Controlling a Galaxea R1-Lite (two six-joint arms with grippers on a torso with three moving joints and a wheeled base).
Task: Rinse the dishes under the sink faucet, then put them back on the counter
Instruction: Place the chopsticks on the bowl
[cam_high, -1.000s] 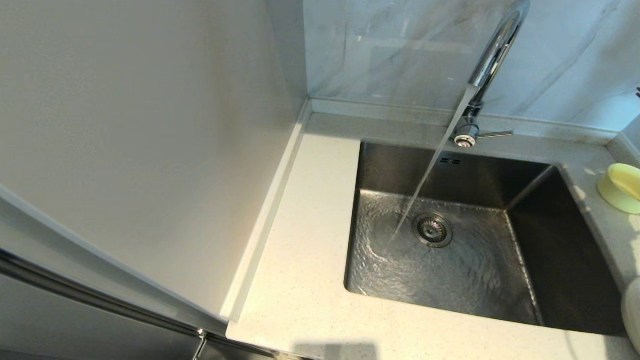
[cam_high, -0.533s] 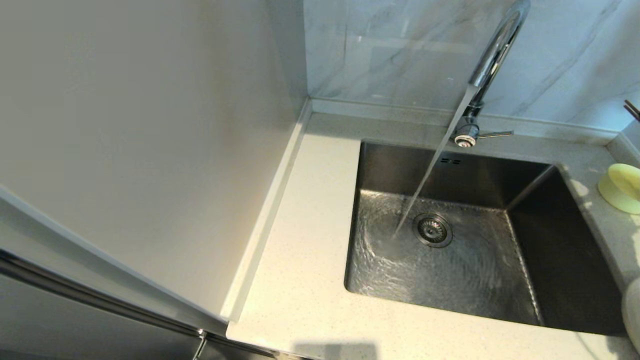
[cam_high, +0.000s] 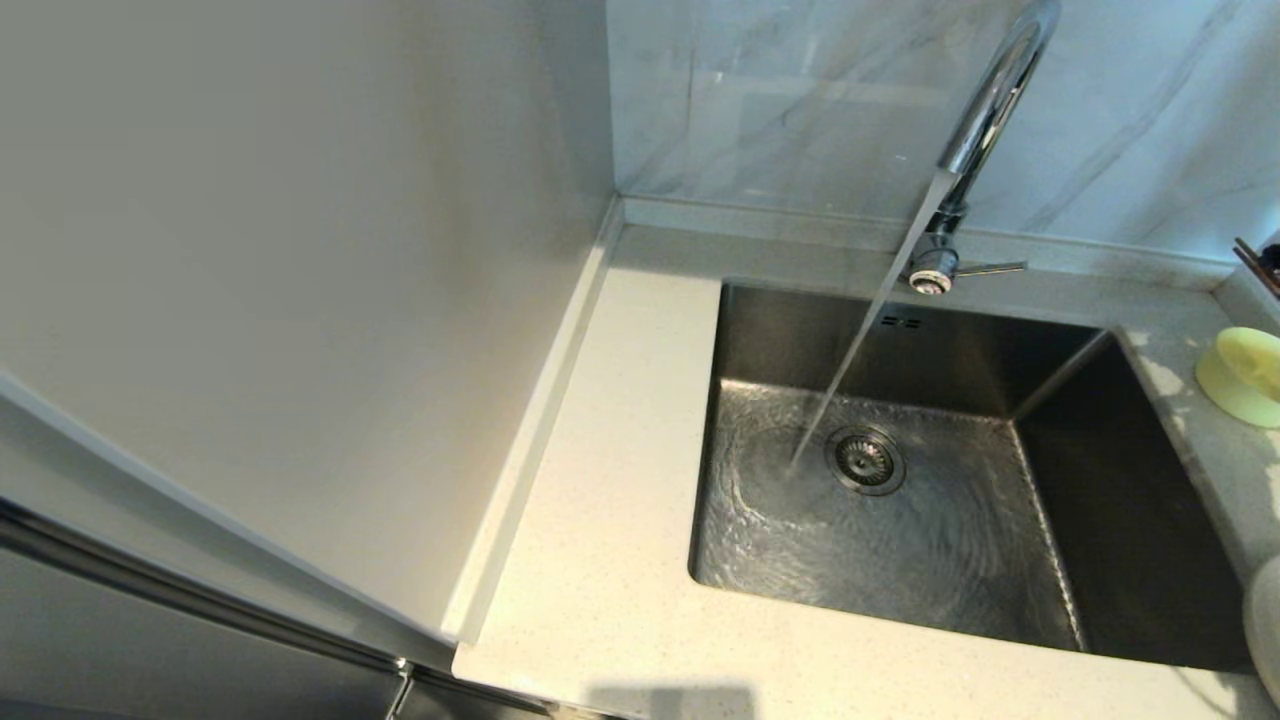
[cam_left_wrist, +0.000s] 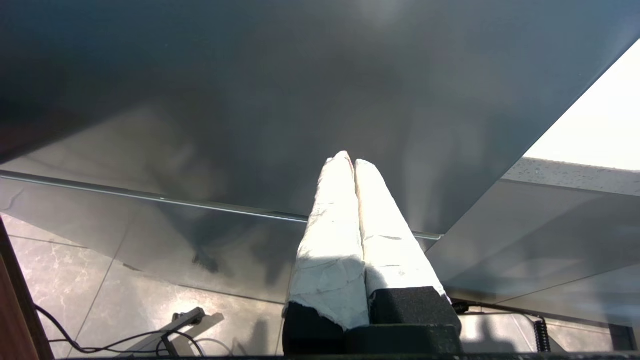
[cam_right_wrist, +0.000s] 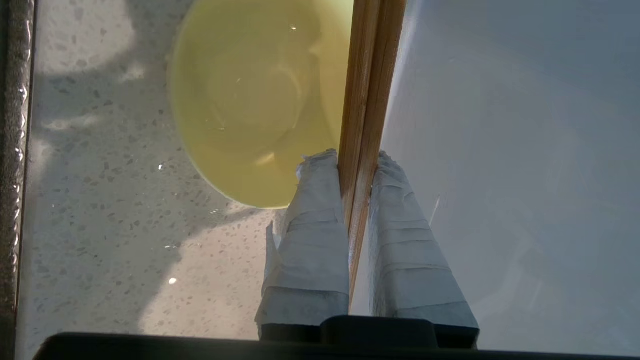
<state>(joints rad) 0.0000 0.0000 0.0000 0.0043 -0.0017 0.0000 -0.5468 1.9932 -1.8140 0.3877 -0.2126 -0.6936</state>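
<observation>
Right gripper (cam_right_wrist: 357, 157): fingers closed on the chopsticks (cam_right_wrist: 367, 95), the pair pinched between the two taped pads; held above the counter (cam_right_wrist: 100, 210) right of the sink, directly over the edge of the bowl (cam_right_wrist: 250, 105). Only the chopstick tips show at the far right edge of the head view.
Left gripper (cam_left_wrist: 350, 162): fingers pressed together, holding nothing; parked low beside a dark cabinet front, away from the work.
Sink faucet (cam_high: 985, 110): running, stream falling just beside the drain strainer (cam_high: 865, 460); water spreading across the sink (cam_high: 900, 540) floor. No dish in the basin.
Bowl: on the counter right of the sink, upright, a few droplets inside; rinsed or not, cannot tell.
Plate (cam_high: 1265, 625): sliver visible at the right edge, on the counter.
Progress, as judged: chopsticks being lowered to the counter by the bowl; their release remains, likely the plate's rinse and return also.
</observation>
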